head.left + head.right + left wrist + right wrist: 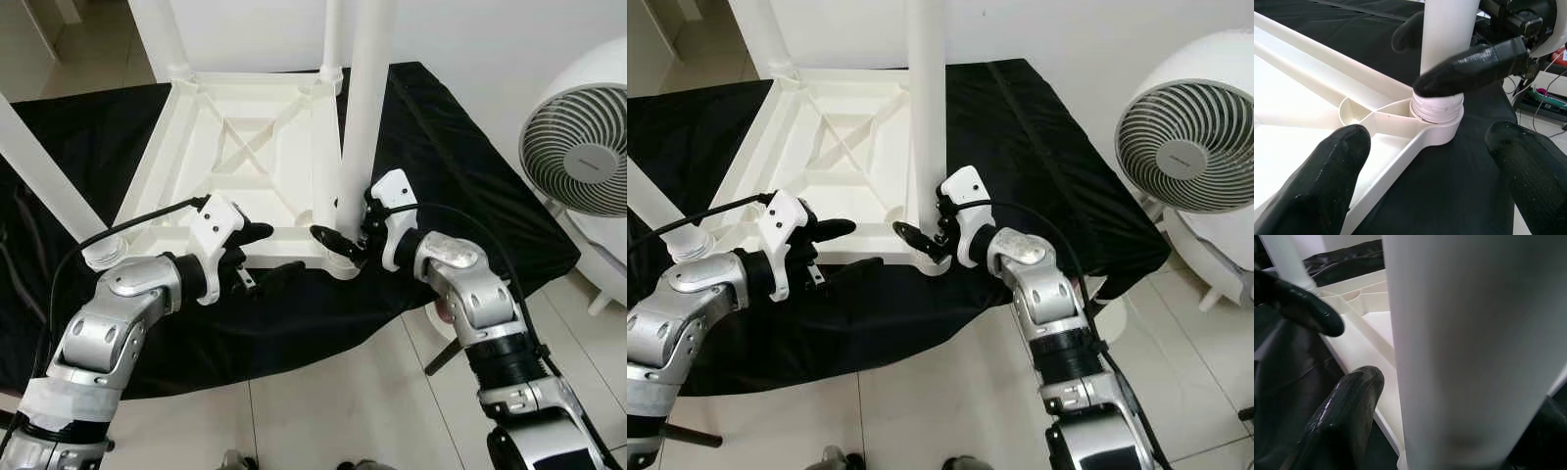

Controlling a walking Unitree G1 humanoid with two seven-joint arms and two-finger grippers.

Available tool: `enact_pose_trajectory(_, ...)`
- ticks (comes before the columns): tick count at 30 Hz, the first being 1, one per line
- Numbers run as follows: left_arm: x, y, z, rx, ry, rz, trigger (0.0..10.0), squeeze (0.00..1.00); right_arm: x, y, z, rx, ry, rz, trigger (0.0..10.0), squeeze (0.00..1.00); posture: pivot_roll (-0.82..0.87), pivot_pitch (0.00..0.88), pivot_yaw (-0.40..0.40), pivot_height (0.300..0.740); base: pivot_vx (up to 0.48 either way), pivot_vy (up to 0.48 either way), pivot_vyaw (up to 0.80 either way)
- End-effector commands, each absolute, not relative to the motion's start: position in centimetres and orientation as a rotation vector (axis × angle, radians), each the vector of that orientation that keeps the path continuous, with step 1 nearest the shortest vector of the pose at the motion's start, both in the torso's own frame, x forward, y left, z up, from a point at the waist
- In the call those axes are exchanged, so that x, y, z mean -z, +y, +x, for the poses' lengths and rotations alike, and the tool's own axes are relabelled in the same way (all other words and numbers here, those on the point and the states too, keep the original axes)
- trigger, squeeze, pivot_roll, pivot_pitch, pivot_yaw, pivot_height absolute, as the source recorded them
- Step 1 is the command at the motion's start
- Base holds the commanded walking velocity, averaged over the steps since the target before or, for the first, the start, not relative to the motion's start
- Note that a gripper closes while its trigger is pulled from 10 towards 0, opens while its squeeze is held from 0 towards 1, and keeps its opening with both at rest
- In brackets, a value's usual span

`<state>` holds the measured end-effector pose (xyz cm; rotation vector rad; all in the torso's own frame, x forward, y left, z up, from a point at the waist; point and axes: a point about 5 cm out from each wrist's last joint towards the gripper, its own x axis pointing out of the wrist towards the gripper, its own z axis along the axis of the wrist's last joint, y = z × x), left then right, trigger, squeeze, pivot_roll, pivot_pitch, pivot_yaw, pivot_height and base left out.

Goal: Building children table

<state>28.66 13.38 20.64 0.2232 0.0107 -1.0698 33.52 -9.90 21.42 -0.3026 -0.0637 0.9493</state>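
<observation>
You get no readable text; fan (578,147) hub at right edge carries small label, too blurred to read.

Before me, a counter (460,166) draped in black cloth (88,147) carries an upside-down white children's table (245,166), its legs upright, toward my 12 o'clock.

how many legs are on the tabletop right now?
4. Near-right leg stands in the right gripper; near-left leg slants out by the left arm; far-left leg and far-right leg stand at the back corners.
</observation>
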Motion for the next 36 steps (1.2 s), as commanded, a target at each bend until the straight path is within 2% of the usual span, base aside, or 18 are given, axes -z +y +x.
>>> enact_pose_trajectory(1,-20.8,13.9,28.5,1.016,0.005,0.231,10.0,0.0,-20.7,-9.1,33.4,-1.033,-0.036,-0.306,10.0,0.0,-0.04,0.128,0.042,0.74,0.0,0.0,0.0)
enact_pose_trajectory(2,-20.8,13.9,28.5,1.016,0.005,0.231,10.0,0.0,-20.7,-9.1,33.4,-1.033,-0.036,-0.306,10.0,0.0,-0.04,0.128,0.042,0.74,0.0,0.0,0.0)
enact_pose_trajectory(3,-20.8,14.0,28.5,1.015,0.006,0.23,10.0,0.0,-20.6,-9.0,33.4,-1.034,-0.03,-0.292,0.0,0.0,-0.04,0.128,0.042,0.74,0.0,0.0,0.0)
enact_pose_trajectory(7,-20.7,14.0,28.5,1.013,0.008,0.227,10.0,0.0,-20.4,-8.8,33.5,-0.991,-0.025,-0.262,0.0,0.0,-0.04,0.129,0.041,0.74,0.0,0.0,0.0)
enact_pose_trajectory(9,-20.7,14.0,28.4,1.015,0.008,0.226,10.0,0.0,-19.8,-8.9,34.1,-0.835,0.0,-0.267,0.0,0.0,-0.04,0.129,0.039,0.74,0.0,0.0,0.0)
enact_pose_trajectory(11,-20.7,14.0,28.4,1.015,0.008,0.226,10.0,0.0,-19.6,-8.9,34.2,-0.799,0.007,-0.27,0.0,0.0,-0.04,0.129,0.039,0.74,0.0,0.0,0.0)
enact_pose_trajectory(15,-20.6,14.0,28.4,1.01,0.008,0.222,10.0,0.0,-18.5,-10.0,33.9,-0.332,0.034,-0.194,0.0,0.0,-0.05,0.125,0.041,0.74,0.0,0.0,0.0)
enact_pose_trajectory(16,-20.6,14.0,28.4,1.01,0.008,0.222,10.0,0.0,-18.5,-10.0,33.9,-0.332,0.034,-0.194,0.0,0.0,-0.05,0.125,0.041,0.74,0.0,0.0,0.0)
enact_pose_trajectory(17,-20.6,14.0,28.4,1.009,0.007,0.22,10.0,0.0,-18.4,-10.5,33.7,-0.187,0.039,-0.183,0.0,0.0,-0.05,0.124,0.043,0.74,0.0,0.0,0.0)
enact_pose_trajectory(18,-20.6,14.0,28.4,1.009,0.007,0.22,10.0,0.0,-18.4,-10.5,33.7,-0.187,0.039,-0.183,0.0,0.0,-0.05,0.124,0.043,0.74,0.0,0.0,0.0)
enact_pose_trajectory(20,-20.5,13.9,28.5,1.012,0.008,0.218,10.0,0.0,-18.3,-10.9,32.9,0.003,0.026,-0.145,0.0,0.0,-0.06,0.123,0.047,0.74,0.0,0.0,0.0)
enact_pose_trajectory(23,-20.5,13.7,28.5,1.018,0.007,0.216,10.0,0.0,-18.2,-10.6,32.4,0.107,0.027,-0.067,0.0,0.0,-0.06,0.125,0.052,0.74,0.0,0.0,0.0)
enact_pose_trajectory(29,-20.5,13.7,28.5,1.021,0.007,0.217,10.0,0.0,-18.3,-10.1,32.4,0.126,0.027,-0.045,0.0,0.0,-0.06,0.125,0.052,0.74,0.0,0.0,0.0)
enact_pose_trajectory(30,-20.5,13.7,28.4,1.02,0.008,0.217,10.0,0.0,-18.7,-9.1,32.6,0.044,0.01,-0.046,10.0,0.0,-0.05,0.125,0.049,0.74,0.0,0.0,0.0)
enact_pose_trajectory(32,-20.5,13.8,28.4,1.018,0.01,0.216,10.0,0.0,-19.3,-7.9,32.6,-0.08,-0.032,-0.06,10.0,0.0,-0.05,0.125,0.049,0.74,0.0,0.0,0.0)
enact_pose_trajectory(36,-20.5,13.8,28.4,1.016,0.011,0.215,10.0,0.0,-19.5,-7.5,32.5,-0.124,-0.045,-0.077,10.0,0.0,-0.05,0.125,0.049,0.74,0.0,0.0,0.0)
